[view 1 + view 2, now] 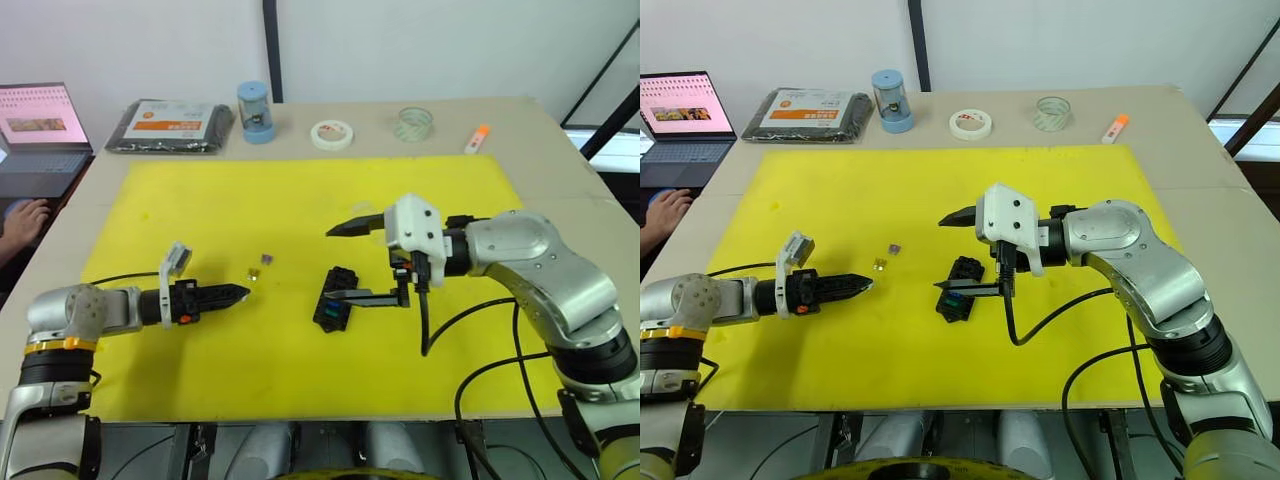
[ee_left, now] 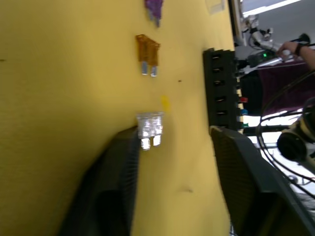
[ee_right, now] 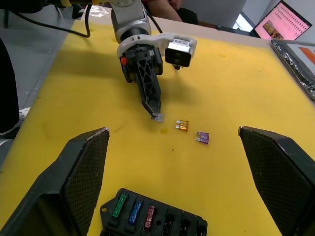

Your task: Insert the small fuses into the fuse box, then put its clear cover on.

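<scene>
Left end effector lies low on the yellow mat, fingers spread, one tip touching the pale clear fuse; you have amber fuse and purple fuse beyond, fuse box just beside, toward your wide-open right end effector.

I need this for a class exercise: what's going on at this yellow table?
A two-armed robot is filling a black fuse box. Green, blue and red fuses already sit in its slots. The left gripper is at a clear fuse lying on the mat; amber and purple ones lie nearby. The right gripper is open over the box.
</scene>
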Robot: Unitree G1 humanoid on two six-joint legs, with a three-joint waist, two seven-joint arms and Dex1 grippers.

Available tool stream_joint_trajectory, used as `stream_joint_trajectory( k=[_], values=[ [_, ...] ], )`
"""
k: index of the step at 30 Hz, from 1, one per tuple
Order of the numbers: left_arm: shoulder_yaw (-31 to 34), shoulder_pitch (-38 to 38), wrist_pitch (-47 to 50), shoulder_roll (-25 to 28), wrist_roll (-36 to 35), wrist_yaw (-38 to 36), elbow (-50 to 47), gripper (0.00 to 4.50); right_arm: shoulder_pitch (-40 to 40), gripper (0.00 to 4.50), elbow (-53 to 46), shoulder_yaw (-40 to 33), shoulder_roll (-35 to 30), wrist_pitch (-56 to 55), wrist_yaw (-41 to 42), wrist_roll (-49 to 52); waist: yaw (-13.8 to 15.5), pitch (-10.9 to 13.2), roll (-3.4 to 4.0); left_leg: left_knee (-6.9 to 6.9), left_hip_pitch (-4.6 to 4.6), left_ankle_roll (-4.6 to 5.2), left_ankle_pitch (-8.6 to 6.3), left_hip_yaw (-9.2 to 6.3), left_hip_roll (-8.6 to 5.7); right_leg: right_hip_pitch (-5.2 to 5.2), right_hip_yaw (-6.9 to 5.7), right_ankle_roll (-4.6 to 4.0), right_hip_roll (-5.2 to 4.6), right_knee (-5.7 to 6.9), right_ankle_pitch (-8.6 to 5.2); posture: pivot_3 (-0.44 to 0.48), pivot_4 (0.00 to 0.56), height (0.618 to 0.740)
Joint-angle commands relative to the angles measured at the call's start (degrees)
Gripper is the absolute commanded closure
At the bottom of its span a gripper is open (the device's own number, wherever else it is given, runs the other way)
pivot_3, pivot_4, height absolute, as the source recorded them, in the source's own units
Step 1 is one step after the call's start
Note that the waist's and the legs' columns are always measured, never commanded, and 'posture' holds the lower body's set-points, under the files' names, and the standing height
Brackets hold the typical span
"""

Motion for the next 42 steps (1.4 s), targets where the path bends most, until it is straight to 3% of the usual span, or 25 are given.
stream_joint_trajectory(
  k=[1,4,13,20,30,36,42],
  values=[
    [-3.34,2.55,0.71,-1.06,1.82,1.20,0.81,3.46,0.22,0.00,-2.48,-1.05,-0.45,-0.83,-0.13,0.23,-0.02,-0.01,0.02,0.00,0.00,0.00,0.00,0.01,0.00,0.00,0.00,0.00,0.00,0.00,0.00,0.000,0.150,0.740],
    [-3.01,3.31,-0.40,-1.28,2.94,2.37,0.76,4.47,0.52,0.00,-2.81,-0.77,-0.44,-1.01,0.01,0.14,-0.04,-0.08,0.14,-0.01,0.02,0.00,0.00,0.01,0.01,0.01,0.00,0.00,0.01,0.01,0.00,0.000,0.150,0.740],
    [0.17,4.81,-1.15,0.22,-0.71,0.45,-8.02,4.47,1.07,0.00,-3.27,-0.56,-0.77,-0.80,0.73,0.34,-0.44,-0.13,0.21,-0.01,0.05,0.00,0.00,0.03,0.05,0.02,0.02,0.00,0.03,0.02,0.00,0.000,0.150,0.740],
    [-4.03,4.87,-22.72,2.82,3.67,-7.50,-31.62,4.47,-2.21,0.00,-2.29,-1.41,-0.56,6.41,-1.27,2.77,0.17,-0.05,0.07,0.01,-0.12,-0.02,0.00,0.03,0.06,-0.04,0.03,-0.01,-0.03,-0.05,0.00,0.000,0.150,0.740],
    [-12.27,-0.27,-50.16,-2.50,17.88,-7.13,-32.93,4.47,-3.62,0.00,-2.40,1.00,0.96,8.96,-4.34,1.70,0.03,-0.05,0.07,-0.04,-0.10,-0.01,-0.01,0.08,0.10,-0.07,0.03,-0.01,0.02,-0.09,0.00,0.000,0.150,0.740],
    [-13.81,-0.93,-57.00,-3.52,21.23,-7.61,-30.18,4.50,-2.90,1.67,-2.04,2.29,0.59,7.21,-4.19,0.14,0.11,-0.05,0.07,-0.01,-0.11,0.00,-0.01,0.08,0.09,-0.05,0.02,-0.01,0.02,-0.09,0.00,0.000,0.150,0.740],
    [-14.73,-2.50,-64.09,-4.09,24.08,-8.56,-27.82,4.50,-3.83,1.67,-1.40,3.44,1.23,7.45,-4.88,-1.17,0.09,-0.05,0.07,-0.01,-0.11,0.00,-0.01,0.08,0.09,-0.05,-0.01,-0.01,0.03,-0.09,0.00,0.000,0.150,0.740]
  ],
)
